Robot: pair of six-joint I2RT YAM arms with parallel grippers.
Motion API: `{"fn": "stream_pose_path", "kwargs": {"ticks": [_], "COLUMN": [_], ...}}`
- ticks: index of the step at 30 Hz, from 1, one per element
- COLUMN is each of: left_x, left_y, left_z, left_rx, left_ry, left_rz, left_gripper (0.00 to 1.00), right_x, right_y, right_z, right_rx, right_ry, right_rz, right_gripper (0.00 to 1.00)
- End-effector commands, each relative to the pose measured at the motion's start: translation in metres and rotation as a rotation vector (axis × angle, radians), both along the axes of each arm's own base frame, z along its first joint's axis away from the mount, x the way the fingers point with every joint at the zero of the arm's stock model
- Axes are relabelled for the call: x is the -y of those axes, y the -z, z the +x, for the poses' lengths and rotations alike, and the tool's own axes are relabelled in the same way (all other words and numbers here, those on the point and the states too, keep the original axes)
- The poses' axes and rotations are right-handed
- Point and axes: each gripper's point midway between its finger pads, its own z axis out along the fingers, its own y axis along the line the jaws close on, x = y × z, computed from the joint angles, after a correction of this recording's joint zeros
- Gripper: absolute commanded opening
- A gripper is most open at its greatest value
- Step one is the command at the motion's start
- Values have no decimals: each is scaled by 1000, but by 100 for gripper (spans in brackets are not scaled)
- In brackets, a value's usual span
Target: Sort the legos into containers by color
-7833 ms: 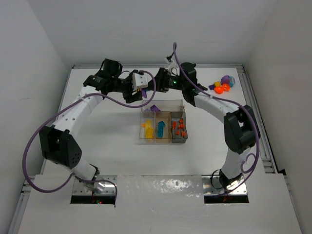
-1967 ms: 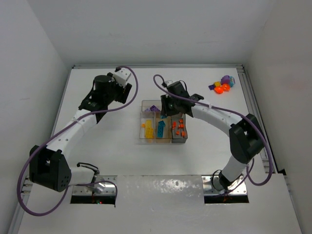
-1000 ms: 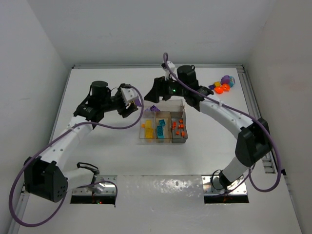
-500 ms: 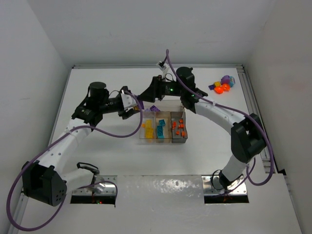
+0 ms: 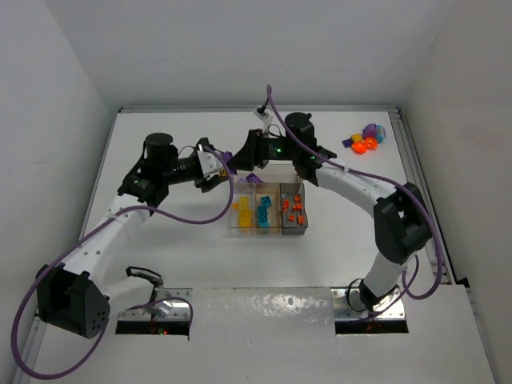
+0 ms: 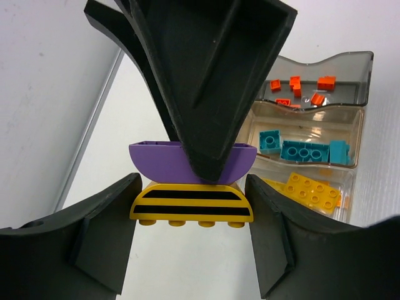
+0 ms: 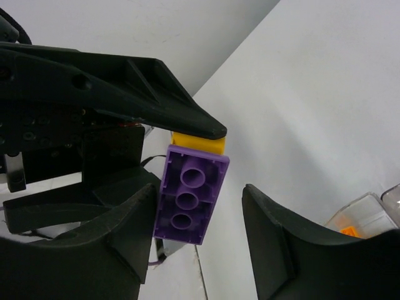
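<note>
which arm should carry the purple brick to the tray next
Right. Its tool straddles the purple brick, jaws open with a gap on one side, while the left tool grips the yellow brick joined to it. The tray is close by both.

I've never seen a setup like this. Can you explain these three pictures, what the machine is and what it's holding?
These are two robot arms bolted to a white table. One picture looks down from overhead. The other two come from a camera on each wrist, so the black prongs at the bottom are that arm's own. A clear tray holds bricks sorted by color, and a loose pile lies far right. The left gripper clamps a yellow striped brick stuck to a purple brick. The right gripper stands open around the purple one.
</note>
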Motion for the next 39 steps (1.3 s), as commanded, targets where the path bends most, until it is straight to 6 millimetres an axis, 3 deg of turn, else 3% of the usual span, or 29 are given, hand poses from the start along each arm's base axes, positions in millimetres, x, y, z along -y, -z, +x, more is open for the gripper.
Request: {"fn": "stream_pose_path", "kwargs": {"ticks": [1,4,5,7,9,12,15,16,24,26,27,30,33,37,39], "left_x": [2,1,1,0,-3,-12,-22,-23,-27,-29,-29,-30,-31,-31,-31], "left_y": [-22,-21,-21,-18,-13,9,31,33,38,37,37,35,30,31,31], "left_z": [3,4,4,4,6,8,9,9,18,21,21,26,29,28,28], "left_rx": [71,70,65,56,41,-13,-66,-77,-113,-114,-125,-127,-118,-119,-119], "left_ry": [8,-2,-5,-9,-32,-81,-126,-141,-212,-234,-245,-278,-293,-295,-300], "left_rz": [-44,-46,-48,-43,-29,24,79,79,57,51,42,16,1,0,-4], "left_gripper": [0,0,0,0,0,0,0,0,0,0,0,0,0,0,0], "right_x": [-10,-11,-11,-11,-8,5,34,49,101,118,135,164,166,163,162], "right_y": [-22,-24,-25,-27,-24,-20,-12,-9,13,29,39,77,88,91,103], "right_z": [-1,-1,0,-1,1,10,34,40,80,87,100,98,89,97,101], "right_rx": [66,71,75,84,79,26,-27,-40,-54,-119,-177,-321,-287,-280,-339], "right_ry": [-42,-41,-38,-36,-23,22,130,179,541,666,819,1048,1161,1222,1248], "right_rz": [40,46,48,48,38,28,35,21,-130,-156,-173,-281,-338,-296,-291], "right_gripper": [55,34,21,7,0,0,0,0,0,0,0,0,0,0,2]}}
